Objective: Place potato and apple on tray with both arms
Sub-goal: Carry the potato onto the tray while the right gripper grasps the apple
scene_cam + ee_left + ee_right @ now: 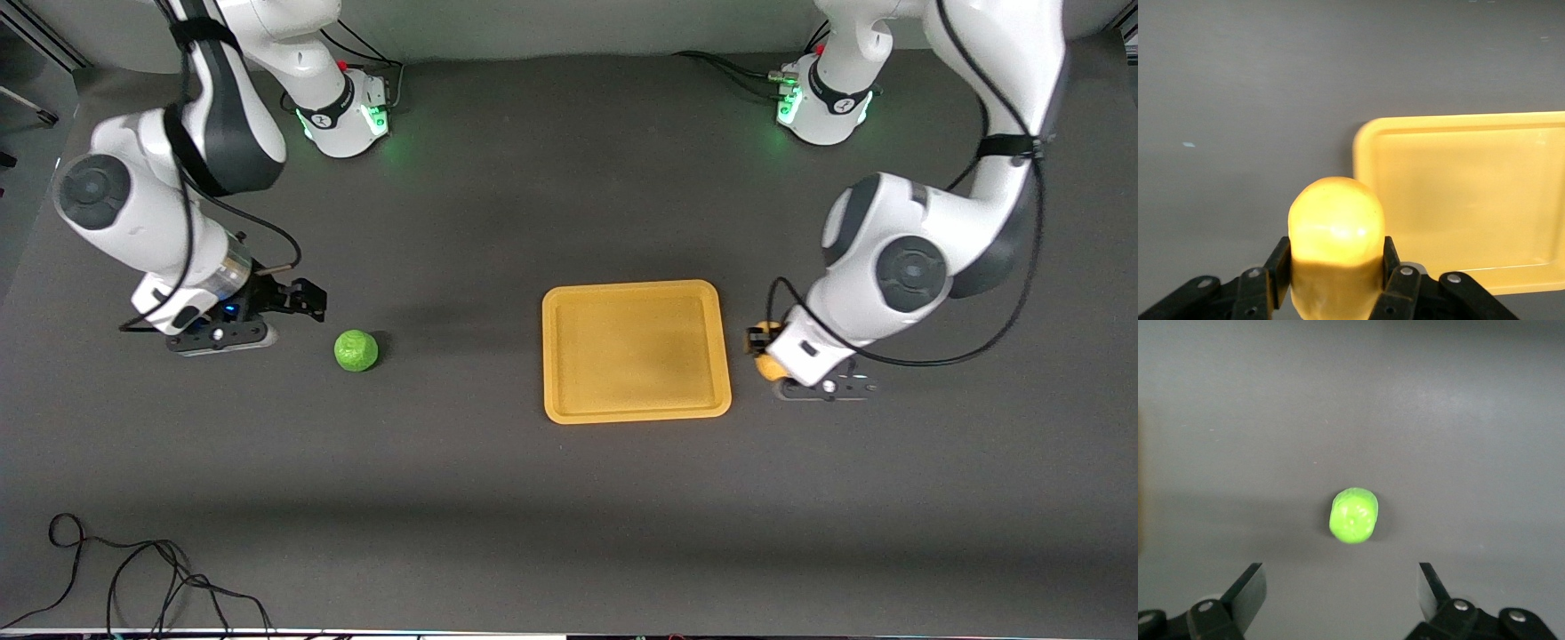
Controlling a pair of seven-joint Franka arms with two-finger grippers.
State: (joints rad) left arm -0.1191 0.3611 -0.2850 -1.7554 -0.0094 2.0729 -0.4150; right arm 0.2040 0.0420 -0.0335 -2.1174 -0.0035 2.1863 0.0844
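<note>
the table [569, 498] is a wide dark grey sheet, and the only big thing on it is the tray [636, 391], lying flat and bare toward the left arm's end, its long sides running along the table's length. nothing sits in it yet.

the left arm comes down just off the tray's short edge. the left gripper [1333, 280] is clamped on the potato [1336, 243], one finger on each flank, with the rounded end poking out toward the tray. in the left wrist view the tray's rim [1361, 143] lies just beside the potato, so the carry looks to be a short sideways shift over the rim, with nothing between.

the apple [356, 350] rests on the bare table, well apart from the tray, toward the right arm's end. the right gripper [1341, 593] hangs close beside it with its fingers [1248, 590] spread wide; the apple [1353, 515] lies straight ahead, centred on the gap. it is roundish, so no axis matters much. the right arm is plainly the nearer one.

a loose black cable [133, 578] curls at the table's near edge, out of the way.
</note>
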